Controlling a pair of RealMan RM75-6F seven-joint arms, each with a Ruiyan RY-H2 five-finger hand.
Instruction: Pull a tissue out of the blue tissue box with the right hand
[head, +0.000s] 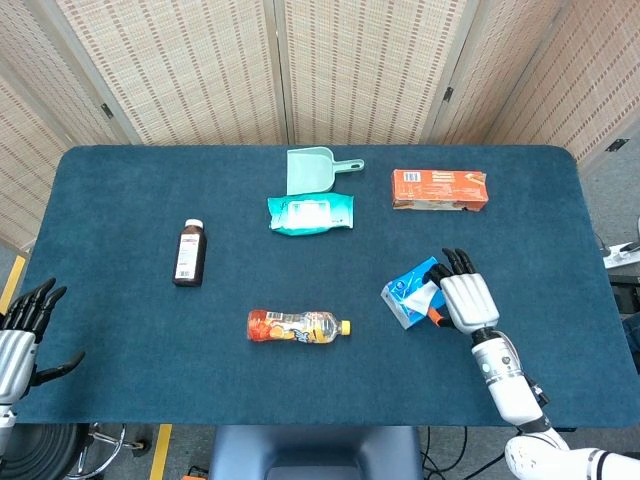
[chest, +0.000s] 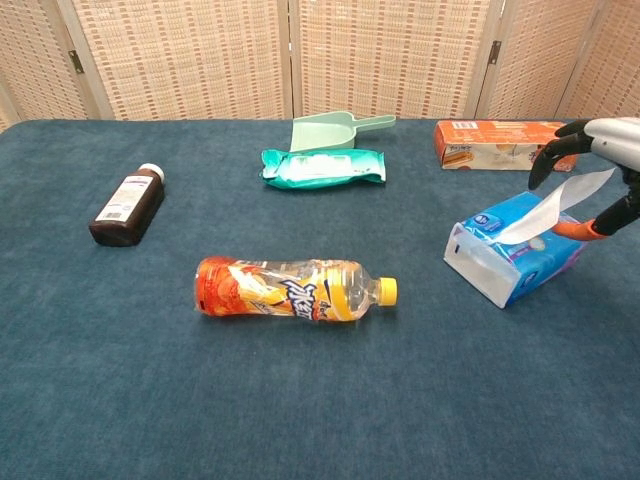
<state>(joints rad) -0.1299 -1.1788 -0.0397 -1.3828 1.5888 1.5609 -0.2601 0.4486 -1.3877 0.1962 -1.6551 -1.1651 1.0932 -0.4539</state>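
My right hand (head: 466, 299) over the tissue box (head: 411, 292)
The box lies front right on the table (head: 120, 220); its print is too small to read. My fingers (chest: 548, 156) are spread above the tissue (chest: 556, 202), holding nothing; whether they touch it is unclear. My left hand (head: 22, 335), cut off at the edge, is spread and empty

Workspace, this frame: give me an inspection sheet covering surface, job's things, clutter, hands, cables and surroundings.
Surface: dark blue table, carpet-like top.
Job's things: blue tissue box lying tilted, a white tissue sticking out of it.
Clutter: brown medicine bottle, orange drink bottle lying down, green wipes pack, green dustpan, orange carton.
Hands: right hand over the box, fingers apart around the tissue, no grip seen; left hand open off the table edge.
Cables: black ones on the floor.
Surroundings: woven folding screen behind.
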